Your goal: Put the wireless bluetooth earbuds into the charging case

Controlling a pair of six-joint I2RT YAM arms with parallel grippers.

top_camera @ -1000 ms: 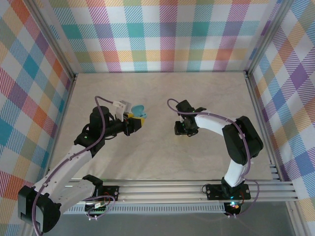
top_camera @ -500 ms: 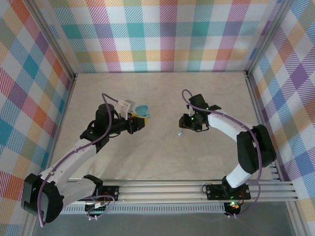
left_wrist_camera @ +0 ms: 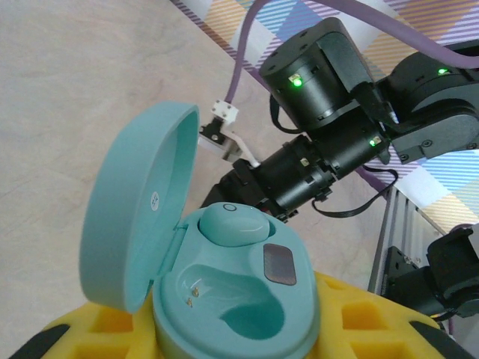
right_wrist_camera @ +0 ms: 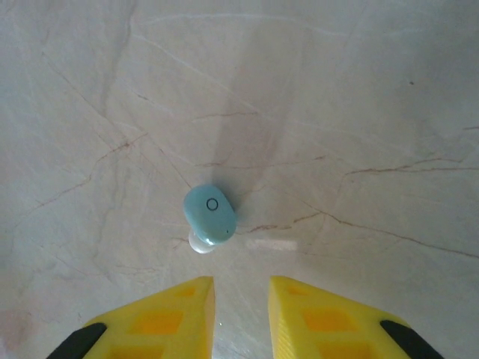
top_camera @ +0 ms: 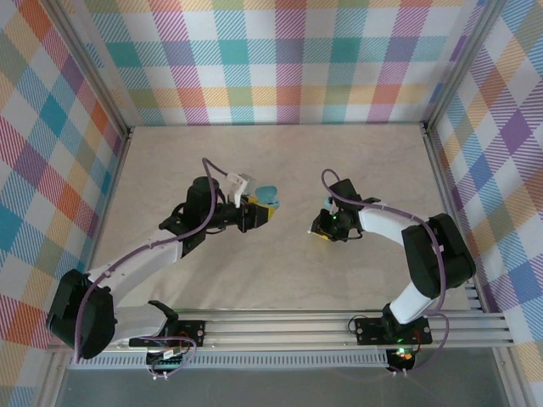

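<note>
Since the tiny pale teal plastic earbud (right_wrist_camera: 210,214) looks light and slick, pinch its rounded sides. The right tool (right_wrist_camera: 241,292) sits narrow and empty; the left tool (top_camera: 254,213) holds the teal oval case (left_wrist_camera: 232,303).

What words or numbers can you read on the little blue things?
No words or numbers can be read.
Small ring sign: on the loose pale teal plastic earbud.
Tiny mark on the lid of the open teal oval plastic case: too small to read.
</note>
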